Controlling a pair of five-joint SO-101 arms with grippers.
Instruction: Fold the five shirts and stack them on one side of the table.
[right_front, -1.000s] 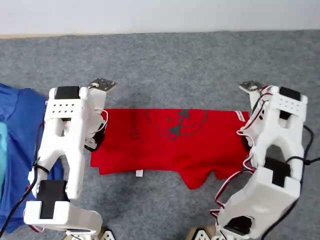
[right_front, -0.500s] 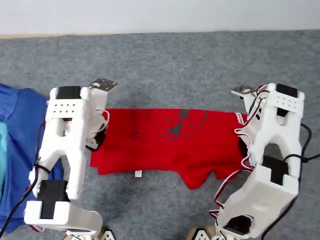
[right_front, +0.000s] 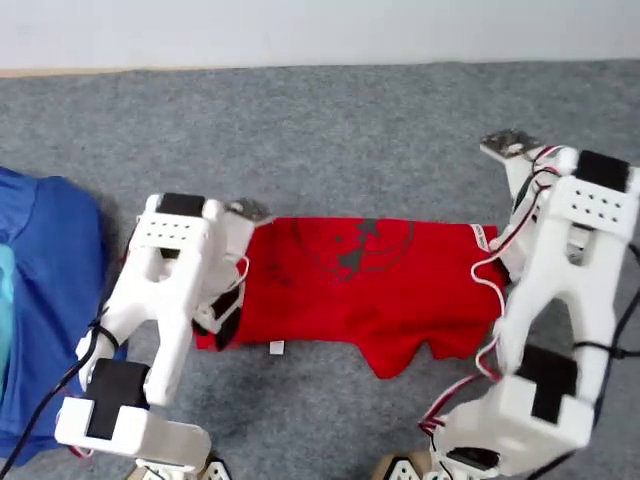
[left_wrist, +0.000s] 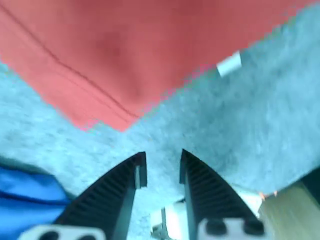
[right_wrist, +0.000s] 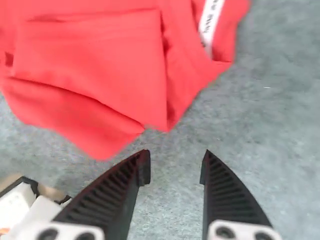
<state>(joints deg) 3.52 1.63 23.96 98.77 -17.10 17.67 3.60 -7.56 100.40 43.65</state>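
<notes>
**Both grippers open over bare table, red shirt just past the fingertips**

Your left gripper (left_wrist: 161, 160) has its fingers parted by a narrow gap with nothing between them. The tips hang over the grey table (right_front: 350, 130), and the nearest corner of the red shirt (left_wrist: 125, 50) lies just beyond them, not touching. Your right gripper (right_wrist: 175, 160) stands wider open, also empty. A folded edge of the shirt (right_wrist: 100, 65) sits just ahead of its tips.

For labels, a small white tag (left_wrist: 229, 64) pokes out from the shirt's hem, beyond the left gripper's tips and off to one side. A white neck label (right_wrist: 210, 20) with dark print lies farther out from the right gripper's fingers. Its writing is too blurred to read.

The fingers are black and ribbed on their inner faces, tapering to points. The table has a felt-like, speckled nap. The shirt is plain knit. The left wrist view gives you a stitched seam running near its edge, and the right wrist view gives you layered folds.

The high view gives you the whole shirt (right_front: 370, 290), spread as a wide band between the two white arms, with a dark round graphic (right_front: 355, 245) on it. A blue shirt (right_front: 50, 300) lies at the table's edge, outside the left arm (right_front: 165, 300).
</notes>
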